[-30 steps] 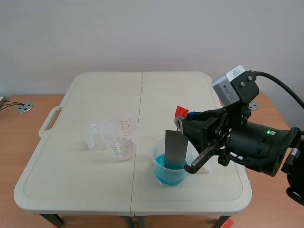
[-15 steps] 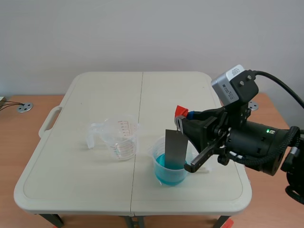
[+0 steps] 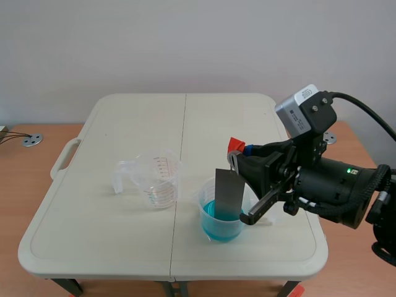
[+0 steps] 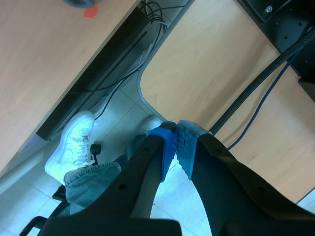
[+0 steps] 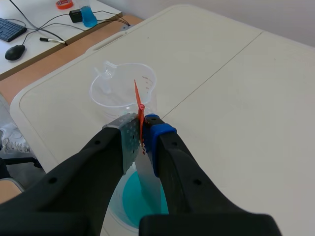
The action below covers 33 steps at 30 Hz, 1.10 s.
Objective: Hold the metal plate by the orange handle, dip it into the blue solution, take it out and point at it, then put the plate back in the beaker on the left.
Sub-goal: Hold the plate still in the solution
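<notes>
- Blue-solution beaker (image 3: 221, 228) is the landmark; it stands on the near part of the worktop (image 3: 124, 124), and everything below is placed from it.
- Metal plate (image 3: 228, 193) hangs inside this beaker with its lower end apparently in the blue liquid. Its long axis is close to vertical, with the free end down, the orange handle (image 3: 234, 145) up, and the broad face turned toward the robot.
- Right pincer (image 5: 141, 135) sits just above the beaker rim, clenched on the orange handle, which is pressed edge-on between its pads.
- Judged step: the dip is in hand, and the plate is not yet taken out.
- Judged next move: lift straight up along the plate's long axis until the wet end clears the rim, keeping the grasp tight so the plate does not swing. After that the other arm has to come in and point.
- Empty clear beaker (image 3: 159, 180) stands beside the blue one, to its left and slightly farther out. It is the final drop spot.
- Left pincer (image 4: 176, 147) is well away from the beaker and off the worktop, over the floor, its pads clenched together on nothing.
</notes>
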Available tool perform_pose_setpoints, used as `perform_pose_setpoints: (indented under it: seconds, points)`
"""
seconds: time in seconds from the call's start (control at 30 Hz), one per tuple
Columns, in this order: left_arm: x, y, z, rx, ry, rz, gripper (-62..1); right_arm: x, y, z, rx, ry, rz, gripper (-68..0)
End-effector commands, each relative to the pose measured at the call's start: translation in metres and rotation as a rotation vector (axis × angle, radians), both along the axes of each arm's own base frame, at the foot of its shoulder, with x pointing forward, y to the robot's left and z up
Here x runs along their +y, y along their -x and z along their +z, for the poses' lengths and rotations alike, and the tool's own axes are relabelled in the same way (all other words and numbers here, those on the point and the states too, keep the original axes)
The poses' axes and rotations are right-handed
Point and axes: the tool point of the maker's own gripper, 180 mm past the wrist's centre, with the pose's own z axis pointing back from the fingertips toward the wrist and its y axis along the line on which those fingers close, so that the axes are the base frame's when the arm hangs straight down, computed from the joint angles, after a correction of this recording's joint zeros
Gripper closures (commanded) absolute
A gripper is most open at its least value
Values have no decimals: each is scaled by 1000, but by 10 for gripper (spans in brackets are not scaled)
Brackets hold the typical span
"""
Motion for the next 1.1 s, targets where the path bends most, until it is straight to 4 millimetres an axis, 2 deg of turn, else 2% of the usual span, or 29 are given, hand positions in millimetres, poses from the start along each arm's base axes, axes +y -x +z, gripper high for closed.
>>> perform_pose_setpoints:
  seconds: [0.0,1.07]
  points:
    - [-5,-1,2,-7,19,6,-27,0,0,0,-2,7,9,-15]
    - [-5,-4,2,-12,14,6,-27,0,-5,5,-22,4,8,-15]
